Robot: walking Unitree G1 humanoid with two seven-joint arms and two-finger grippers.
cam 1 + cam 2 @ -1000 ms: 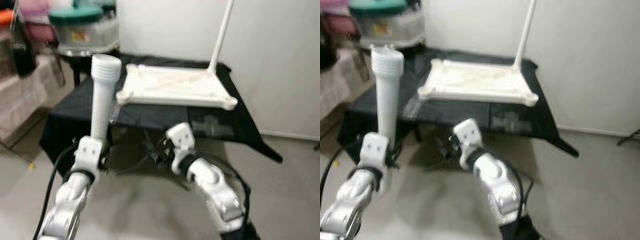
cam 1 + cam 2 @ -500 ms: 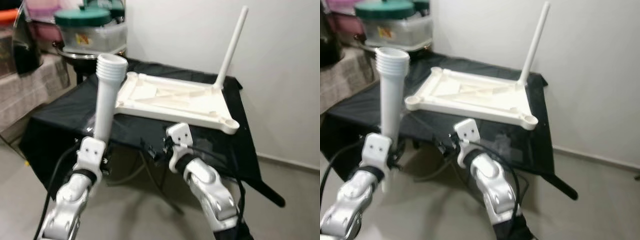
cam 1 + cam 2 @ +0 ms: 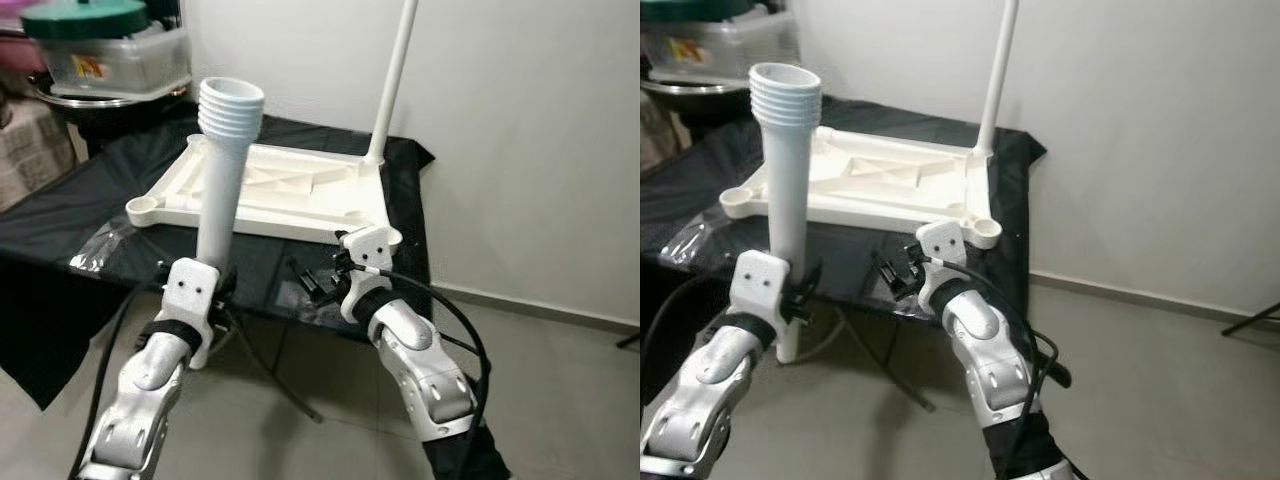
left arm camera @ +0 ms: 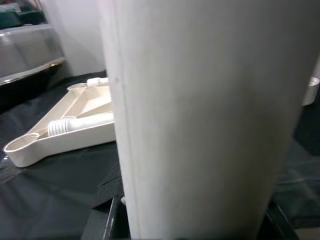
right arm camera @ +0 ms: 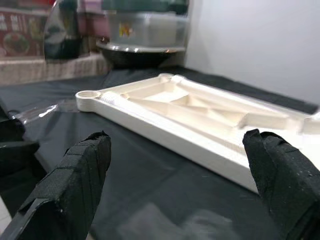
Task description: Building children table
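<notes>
A white children's table top [image 3: 290, 190] lies upside down on a black-draped table [image 3: 60, 210]. One white leg [image 3: 393, 70] stands upright in its far right corner. Another leg [image 4: 80, 123] lies inside the frame, along its near side. My left gripper [image 3: 213, 278] is shut on a third white leg [image 3: 225, 170], held upright in front of the table top with its threaded end up. My right gripper [image 5: 175, 185] is open with nothing between its fingers, low in front of the near right corner socket [image 3: 385, 238].
A clear container with a green lid [image 3: 105, 50] sits on a metal bowl at the back left. Crumpled plastic wrap [image 3: 100, 245] lies on the cloth. A white wall stands behind, with tiled floor [image 3: 560, 400] on the right.
The camera has swung to the right and closer, so the table top now sits more to the left. The left gripper still holds the leg upright; the right gripper now sits nearer the near right corner.
</notes>
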